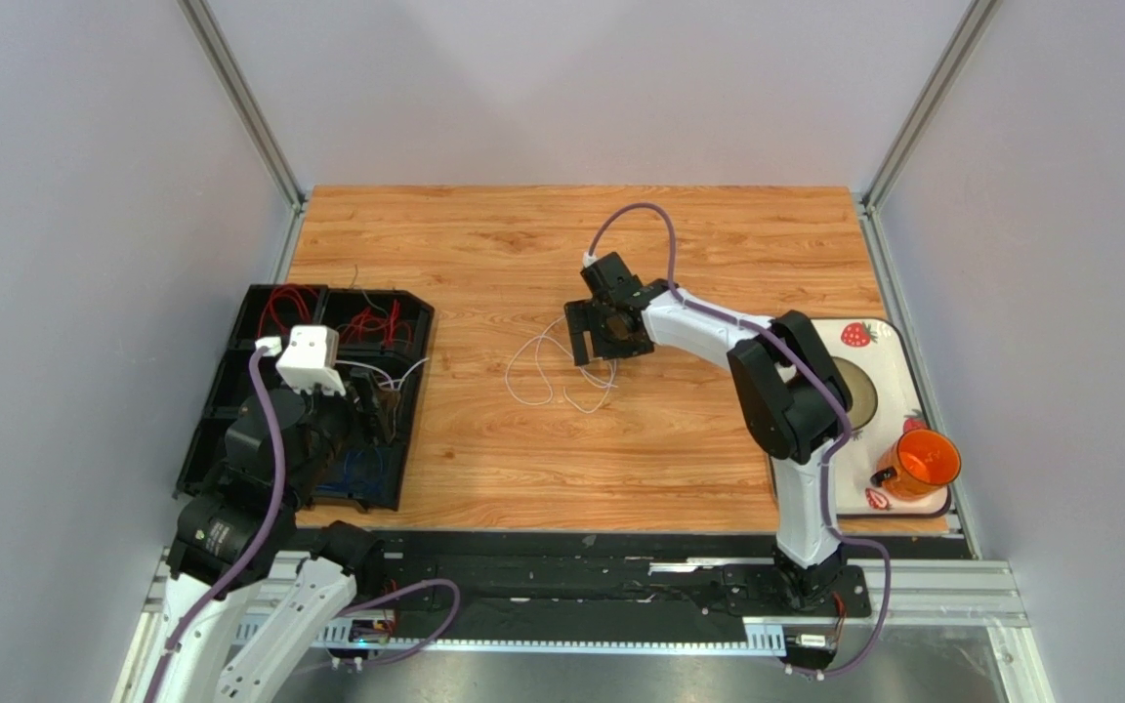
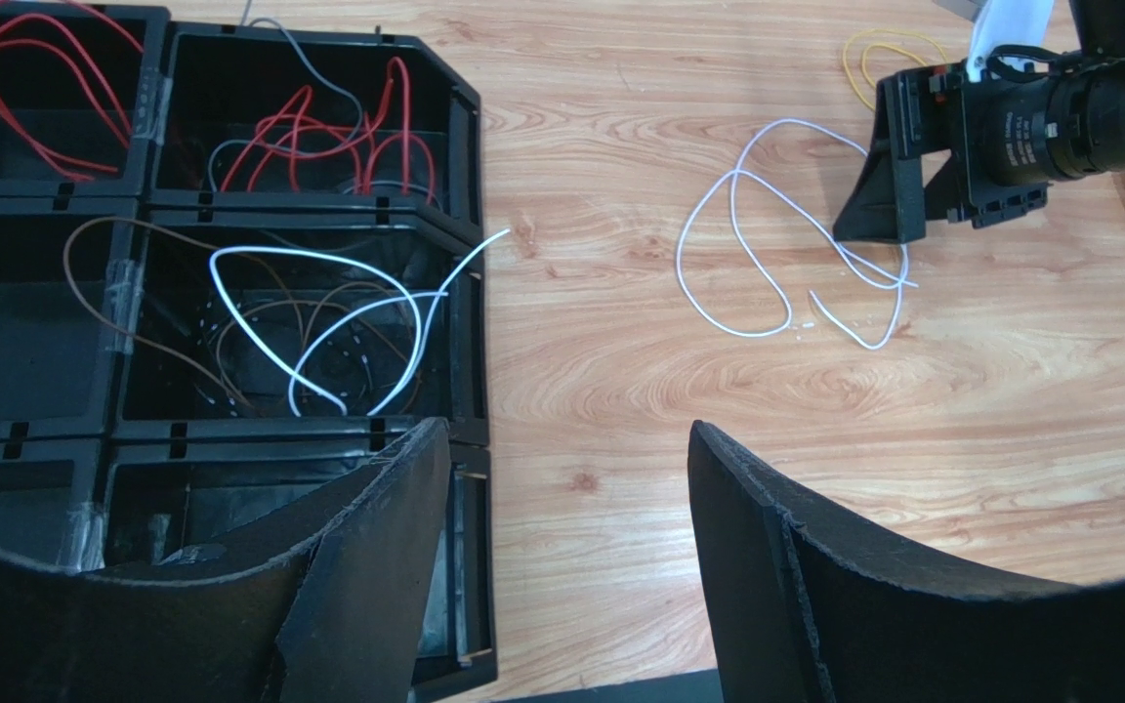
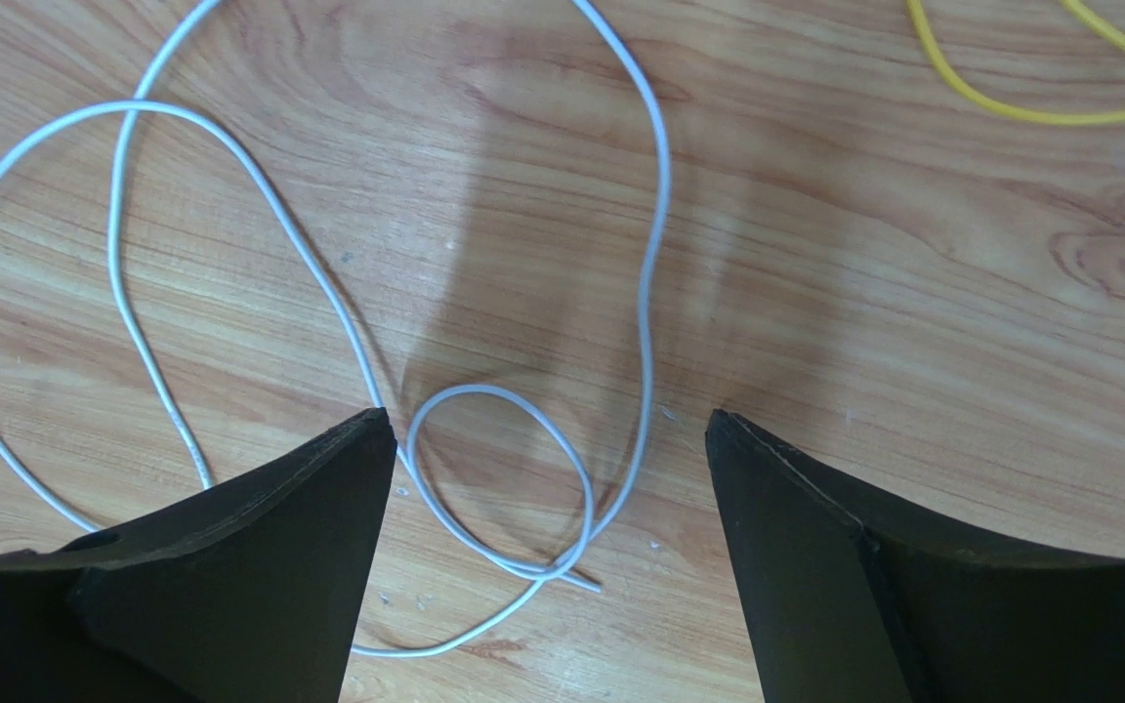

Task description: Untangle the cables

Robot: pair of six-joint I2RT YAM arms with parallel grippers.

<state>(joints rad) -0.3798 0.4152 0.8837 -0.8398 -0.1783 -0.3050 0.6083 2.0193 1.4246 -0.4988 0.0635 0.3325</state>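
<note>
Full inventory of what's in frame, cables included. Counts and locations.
table: 1, light wood, under everything
compartment tray: 1, black, left side of table
red cables: several strands, count unclear, red, two far compartments of the compartment tray
grey cable: 1 as far as I can tell, grey, among the red ones
tray white cable: 1, white, middle compartment, one end over the tray wall
brown cable: at least 1, brown, same compartment
loose white cable: 1, white, looped on the table centre
yellow cable: 1, yellow, on the table beside it
strawberry-print board: 1, white, right edge
cup: 1, orange, on that board
left gripper: open, empty, by the compartment tray
right gripper: open, empty, over the loose white cable
</note>
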